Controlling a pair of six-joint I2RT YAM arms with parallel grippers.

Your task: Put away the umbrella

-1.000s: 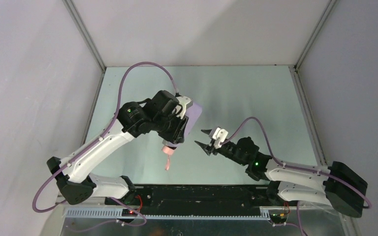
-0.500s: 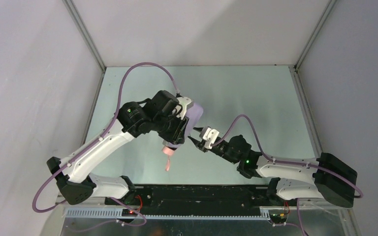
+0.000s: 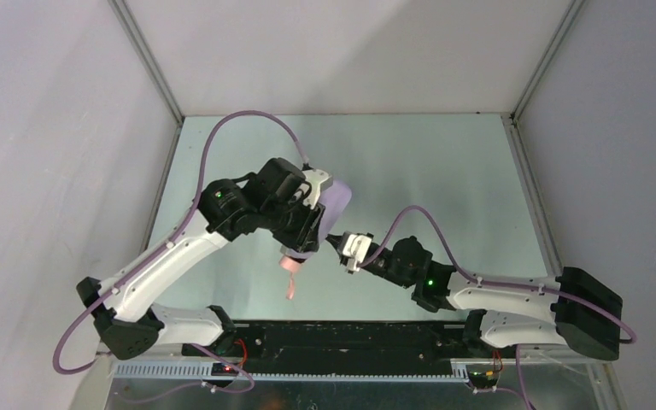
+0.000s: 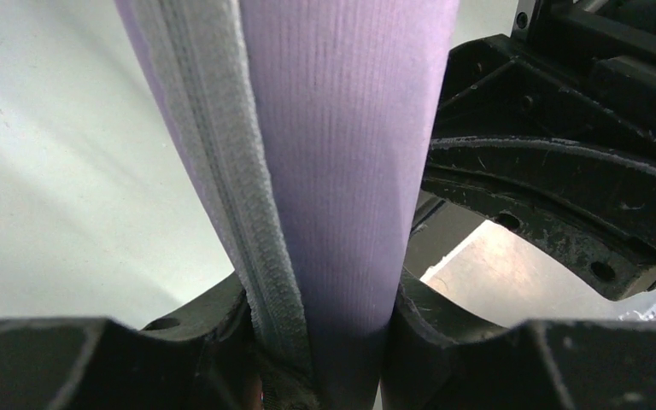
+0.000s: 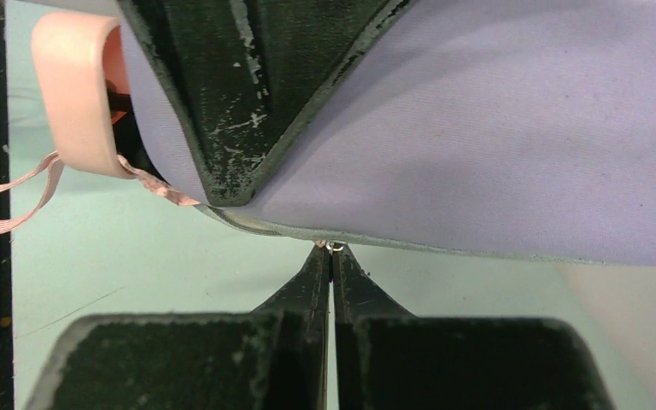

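Gripping a lilac case above the pale green tabletop, the left gripper is clamped near the case's handle end in the overhead view. The umbrella shows only as a small pink handle poking out of the case's near end, its strap dangling below; the rest of it is hidden by the case. The right gripper reaches in from the right, its tip against the case's lower edge, just beside the left gripper

From the left wrist, the ribbed lilac fabric stands between that gripper's two black fingers, which press on it from both sides. A grey zipper runs up the case's left face

From the right wrist, the right gripper's fingers are pressed flat together, their tips meeting at a small metal ring on the case's seam; whether the ring is pinched between them cannot be told. One black finger of the left gripper crosses the case above, and the pink handle and looped strap hang at the upper left, clear of the tabletop
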